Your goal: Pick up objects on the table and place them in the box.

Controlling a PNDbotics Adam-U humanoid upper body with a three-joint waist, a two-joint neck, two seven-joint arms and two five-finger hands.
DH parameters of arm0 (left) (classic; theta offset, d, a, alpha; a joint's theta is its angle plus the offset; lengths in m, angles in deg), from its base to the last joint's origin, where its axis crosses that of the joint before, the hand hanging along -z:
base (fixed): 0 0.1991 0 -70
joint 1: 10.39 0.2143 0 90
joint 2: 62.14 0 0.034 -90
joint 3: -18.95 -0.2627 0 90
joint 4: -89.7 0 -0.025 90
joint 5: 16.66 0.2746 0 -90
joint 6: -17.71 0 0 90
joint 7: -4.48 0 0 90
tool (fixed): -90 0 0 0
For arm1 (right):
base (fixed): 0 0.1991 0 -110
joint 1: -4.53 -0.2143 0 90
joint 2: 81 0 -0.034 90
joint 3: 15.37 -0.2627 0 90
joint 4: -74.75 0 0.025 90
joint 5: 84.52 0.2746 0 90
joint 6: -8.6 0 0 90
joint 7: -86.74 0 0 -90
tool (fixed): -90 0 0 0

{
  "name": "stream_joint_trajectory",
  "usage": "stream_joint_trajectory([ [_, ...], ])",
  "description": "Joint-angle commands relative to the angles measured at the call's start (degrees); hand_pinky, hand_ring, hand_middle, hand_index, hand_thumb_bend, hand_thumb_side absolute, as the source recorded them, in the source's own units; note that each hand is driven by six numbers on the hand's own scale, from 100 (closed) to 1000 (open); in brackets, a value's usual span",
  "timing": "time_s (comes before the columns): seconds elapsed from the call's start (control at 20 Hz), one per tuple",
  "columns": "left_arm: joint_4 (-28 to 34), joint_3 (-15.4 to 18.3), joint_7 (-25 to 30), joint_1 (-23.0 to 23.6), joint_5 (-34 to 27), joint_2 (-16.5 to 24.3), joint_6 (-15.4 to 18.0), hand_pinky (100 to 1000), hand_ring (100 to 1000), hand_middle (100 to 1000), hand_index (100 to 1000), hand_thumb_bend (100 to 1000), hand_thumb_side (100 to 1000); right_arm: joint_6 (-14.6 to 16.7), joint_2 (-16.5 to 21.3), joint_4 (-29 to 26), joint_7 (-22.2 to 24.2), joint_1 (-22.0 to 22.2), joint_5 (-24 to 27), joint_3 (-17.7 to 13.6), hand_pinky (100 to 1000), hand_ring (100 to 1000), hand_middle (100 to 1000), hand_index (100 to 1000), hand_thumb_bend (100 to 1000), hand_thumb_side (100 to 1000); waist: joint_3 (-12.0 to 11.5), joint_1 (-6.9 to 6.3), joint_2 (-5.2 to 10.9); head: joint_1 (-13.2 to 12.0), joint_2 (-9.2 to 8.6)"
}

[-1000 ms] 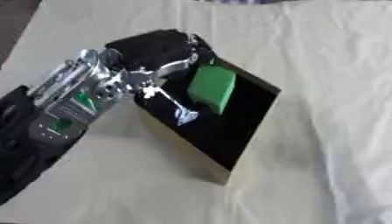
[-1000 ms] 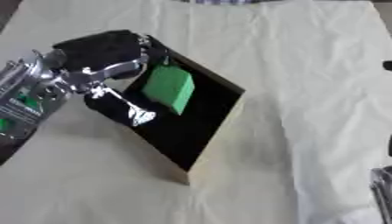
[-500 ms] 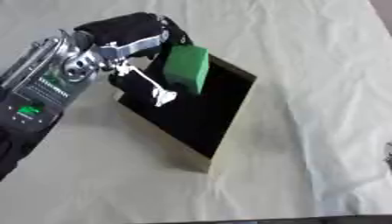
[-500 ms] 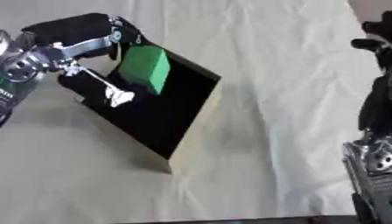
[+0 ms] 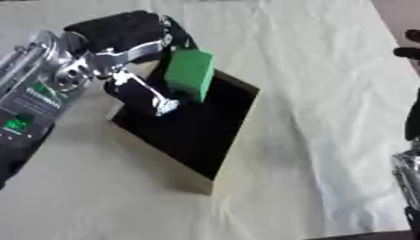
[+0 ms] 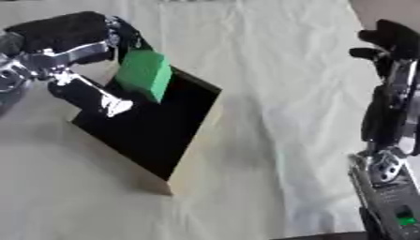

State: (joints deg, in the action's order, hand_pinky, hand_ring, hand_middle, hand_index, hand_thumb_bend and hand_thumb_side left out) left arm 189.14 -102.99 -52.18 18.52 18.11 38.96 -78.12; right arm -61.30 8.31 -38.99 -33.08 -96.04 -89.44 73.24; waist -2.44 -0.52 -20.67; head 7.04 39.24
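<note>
The cream cloth-covered worktop [image 5: 328, 93] carries a black-lined, pale-walled rectangular box [image 5: 193, 133]. The left hand [image 5: 123, 40] has fingers clamped on a green rectangular block [image 5: 190, 75] above the box's far corner. Early release risks the block striking the rim and falling outside. The right hand [image 6: 392, 40] idles, fingers curled.

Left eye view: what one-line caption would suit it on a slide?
The robot's left hand holds a green block over the black-lined box on a cream cloth.
</note>
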Motion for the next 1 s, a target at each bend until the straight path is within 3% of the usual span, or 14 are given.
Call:
stream_joint_trajectory([
  [0.05,0.4,0.7,0.9,-2.7,-0.1,1.1,0.8,562,571,552,660,100,189,-0.2,1.4,-0.9,-0.2,-0.5,-0.2,-0.3,589,692,573,718,100,875,0.0,-0.07,1.12,0.4,-0.16],
  [0.65,-12.3,-3.7,1.2,-6.1,4.5,-7.6,6.9,562,569,548,657,100,182,-0.2,1.0,-0.9,-0.1,-1.8,0.3,-0.1,588,692,572,717,100,873,1.2,-0.23,0.11,-1.1,-2.16],
  [1.0,-18.0,-4.6,0.4,-6.2,8.6,-10.3,10.0,574,575,554,663,100,156,-0.5,0.6,-0.9,-0.2,-2.2,0.5,-0.1,587,693,571,716,100,876,1.5,-0.19,-0.47,-1.5,-2.64],
])
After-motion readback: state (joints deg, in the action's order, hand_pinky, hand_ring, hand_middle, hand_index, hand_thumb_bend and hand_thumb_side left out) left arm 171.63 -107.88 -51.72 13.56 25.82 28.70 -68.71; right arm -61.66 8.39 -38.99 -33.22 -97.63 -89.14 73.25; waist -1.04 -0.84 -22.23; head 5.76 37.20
